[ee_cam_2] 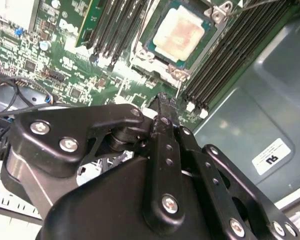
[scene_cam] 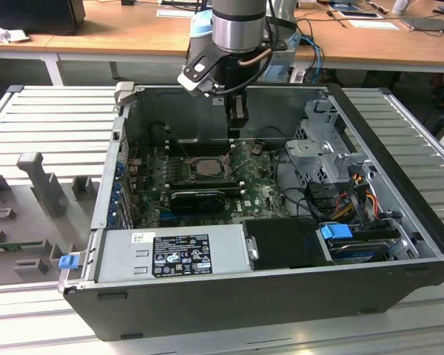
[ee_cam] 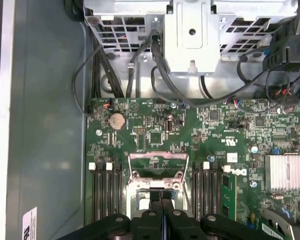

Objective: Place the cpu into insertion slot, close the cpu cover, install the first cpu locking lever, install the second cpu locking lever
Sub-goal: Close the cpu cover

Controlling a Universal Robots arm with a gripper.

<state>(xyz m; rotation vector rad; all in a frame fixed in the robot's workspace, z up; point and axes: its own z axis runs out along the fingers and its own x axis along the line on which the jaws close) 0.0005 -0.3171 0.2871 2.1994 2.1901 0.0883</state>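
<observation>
The cpu (ee_cam_2: 179, 31), a pale beige square chip, lies in the insertion slot (ee_cam_2: 200, 50) on the green board, between rows of black memory slots. A silvery frame, the cpu cover (ee_cam: 157, 157), rims the socket; I cannot tell whether it lies fully flat. A thin metal rod (ee_cam_2: 250, 5) runs off one socket corner. My gripper (ee_cam_2: 162, 102) hangs just off another socket corner, fingers shut together with nothing between them. In the first wrist view the gripper (ee_cam: 161, 200) covers most of the socket. In the exterior view the gripper (scene_cam: 237, 133) is above the board, just beyond the socket (scene_cam: 207, 166).
The open computer case (scene_cam: 399, 185) walls in the board. A black expansion card (scene_cam: 198, 198) lies near the socket, the grey power supply (scene_cam: 174, 251) at the front. A drive cage (ee_cam: 190, 30) with loose cables (ee_cam: 140, 65) stands on the exterior view's right. A finned heatsink (ee_cam: 285, 172) sits on the board.
</observation>
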